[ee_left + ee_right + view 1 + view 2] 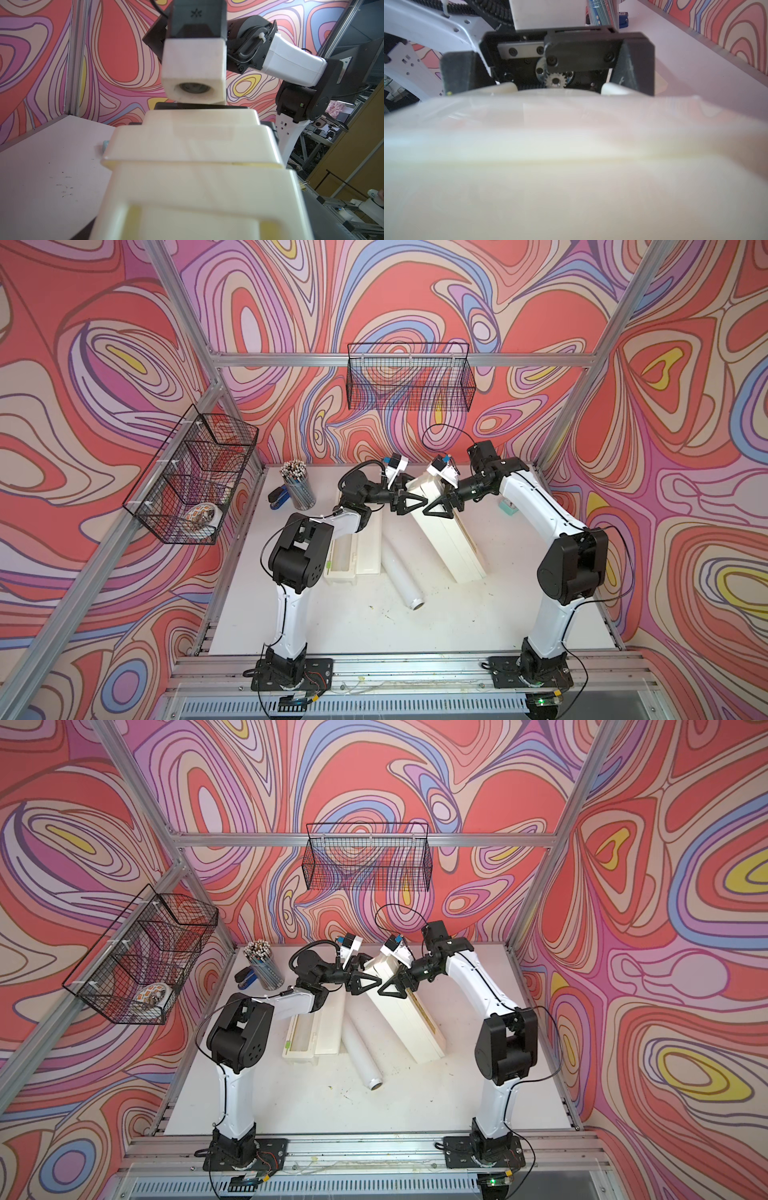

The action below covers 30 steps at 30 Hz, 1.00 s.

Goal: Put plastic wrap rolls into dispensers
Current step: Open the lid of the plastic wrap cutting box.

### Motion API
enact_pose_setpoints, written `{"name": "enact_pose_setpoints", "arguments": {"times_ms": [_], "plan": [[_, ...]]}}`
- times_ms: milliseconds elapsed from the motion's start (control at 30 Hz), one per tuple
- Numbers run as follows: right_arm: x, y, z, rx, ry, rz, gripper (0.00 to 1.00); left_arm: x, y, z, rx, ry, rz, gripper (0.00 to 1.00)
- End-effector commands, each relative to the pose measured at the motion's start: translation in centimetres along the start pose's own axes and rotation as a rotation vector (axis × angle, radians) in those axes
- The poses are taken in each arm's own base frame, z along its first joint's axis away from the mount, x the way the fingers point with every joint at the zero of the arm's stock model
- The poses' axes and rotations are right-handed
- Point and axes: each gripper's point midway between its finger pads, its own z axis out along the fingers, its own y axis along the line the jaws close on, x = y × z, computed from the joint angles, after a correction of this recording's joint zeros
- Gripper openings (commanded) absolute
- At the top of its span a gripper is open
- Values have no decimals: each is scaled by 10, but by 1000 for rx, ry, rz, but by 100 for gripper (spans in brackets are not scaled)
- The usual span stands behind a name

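Note:
A closed cream dispenser [451, 535] [409, 1015] slants across the table, near end down and far end raised. My left gripper [415, 499] [548, 87] is shut on that raised end, one finger on each side. Facing it, my right gripper [438, 506] [392, 986] stands open around the same end. The dispenser [193, 145] [571, 166] fills both wrist views and hides each gripper's own fingers. One plastic wrap roll [401, 572] [359, 1052] lies loose on the table. An open dispenser [368, 547] lies flat under my left arm; I cannot tell what is in it.
A cup of pencils [297, 485] and a blue stapler [279, 498] stand at the back left. Wire baskets hang on the left wall [191, 481] and the back wall [409, 377]. A small teal object [509, 506] sits beside the right arm.

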Motion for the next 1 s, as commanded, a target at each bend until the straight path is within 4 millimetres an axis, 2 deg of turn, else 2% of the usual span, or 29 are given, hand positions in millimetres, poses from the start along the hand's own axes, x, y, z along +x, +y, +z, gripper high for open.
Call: {"name": "enact_pose_setpoints", "arguments": {"times_ms": [0, 67, 167, 333, 400, 467, 500, 667, 900, 967], "plan": [[1, 2, -11, 34, 2, 12, 98, -14, -7, -1, 40, 8, 79, 31], [3, 5, -10, 18, 1, 13, 98, -14, -5, 0, 40, 7, 77, 29], [4, 5, -6, -3, -12, 14, 92, -15, -5, 2, 47, 11, 74, 27], [-2, 0, -6, -11, -32, 17, 64, -8, -1, 1, 39, 24, 58, 18], [-5, -3, -13, 3, -52, 26, 53, -5, 4, -2, 15, 20, 54, 13], [-8, -7, -24, 32, -73, 36, 42, -3, 9, -8, -13, 14, 48, 3], [-10, -12, -33, 55, -94, 48, 41, -3, 12, -12, -29, 9, 52, 0], [-18, -17, -65, 149, -188, 28, 38, 1, 24, -27, -96, 7, 52, 0], [0, -33, -65, 210, -89, 116, 28, 1, 29, -28, -126, 3, 64, 0], [15, -52, -63, 274, -29, 170, 26, 1, 32, -29, -148, -1, 73, 0]]}}
